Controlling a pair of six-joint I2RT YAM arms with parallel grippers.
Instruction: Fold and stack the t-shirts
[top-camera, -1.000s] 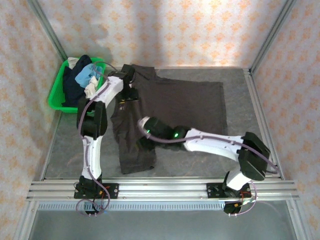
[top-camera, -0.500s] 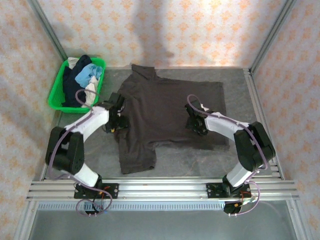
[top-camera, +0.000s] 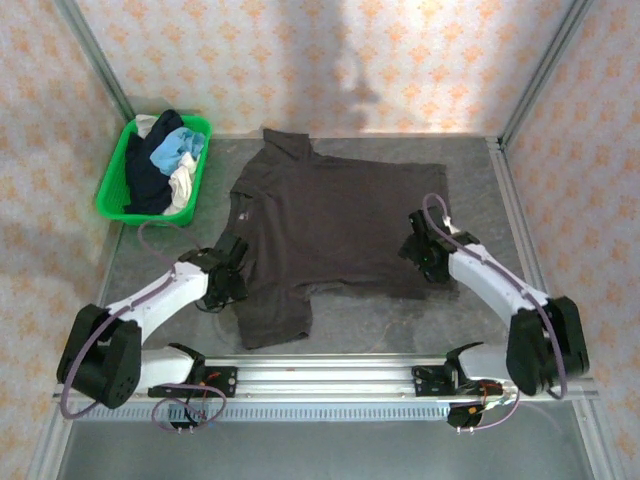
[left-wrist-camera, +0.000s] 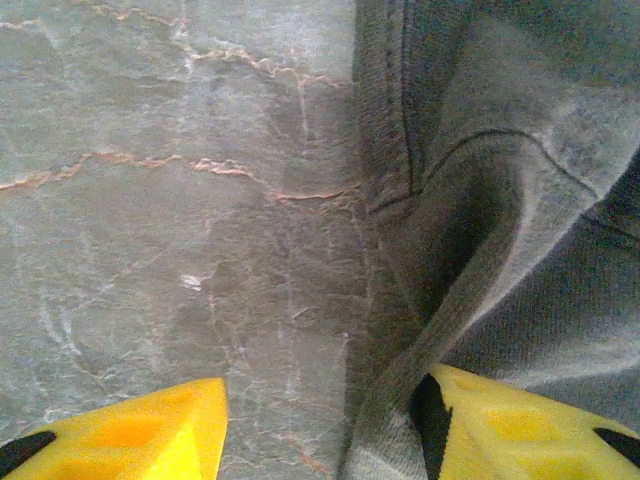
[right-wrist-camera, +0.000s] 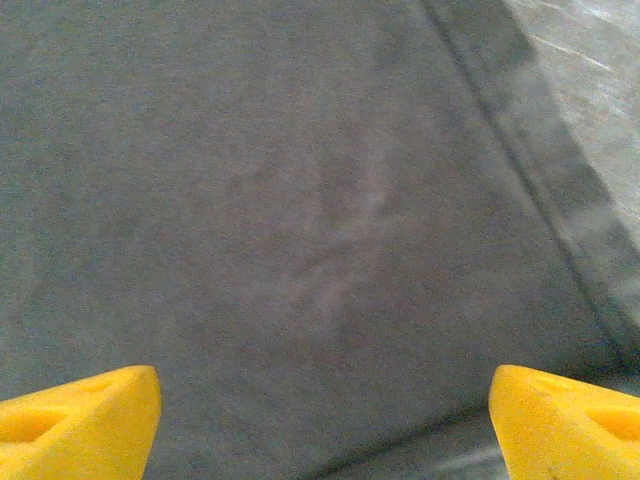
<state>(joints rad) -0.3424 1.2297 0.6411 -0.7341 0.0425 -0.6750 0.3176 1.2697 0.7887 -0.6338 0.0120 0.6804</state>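
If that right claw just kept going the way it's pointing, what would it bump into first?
The dark brown-grey t-shirt. The right gripper, jaws open, points at its flat cloth near the hem, probably with the table just beneath.

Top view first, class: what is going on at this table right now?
The robot is working on a dark brown-grey t-shirt spread flat on the table. The left gripper is open at the shirt's left edge, one finger over bare table and the other beside a raised fold of cloth. The right gripper hangs open over the cloth near the right hem. Nothing is gripped or folded yet. More t-shirts lie bundled in the green basket.
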